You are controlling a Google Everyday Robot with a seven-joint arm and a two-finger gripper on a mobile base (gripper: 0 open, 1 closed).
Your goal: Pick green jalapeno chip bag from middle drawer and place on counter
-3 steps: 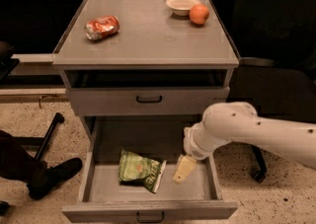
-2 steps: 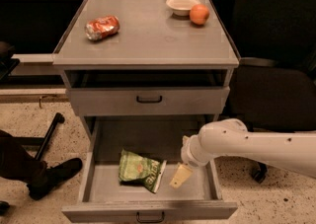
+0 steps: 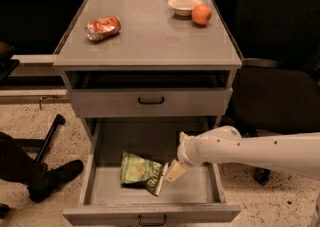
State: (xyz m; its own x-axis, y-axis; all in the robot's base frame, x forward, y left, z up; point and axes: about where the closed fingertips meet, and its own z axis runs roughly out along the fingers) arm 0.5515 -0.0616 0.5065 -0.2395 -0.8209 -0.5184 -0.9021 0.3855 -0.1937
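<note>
Near-centre of the open drawer (image 3: 197, 192), the green jalapeno chip bag (image 3: 137, 170) lies flat. Likely light, crinkly, slippery foil. Robot hand (image 3: 175, 171) sits at its right end; it's spread. Pinch that end.

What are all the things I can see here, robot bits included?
bag: one, green, in the open drawer
open drawer: one, grey, lowest in view
counter: one, grey, cabinet top
can: one, red-orange, on counter, picture left
bowl: one, white, counter's far side
orange: one, orange, beside the bowl
shut drawer: one, grey, above the open one
chair: one, black, beside the cabinet
shoe: one, black, on the floor
arm: one, white, reaching over the open drawer
claw: one, beige, in the drawer beside the bag
</note>
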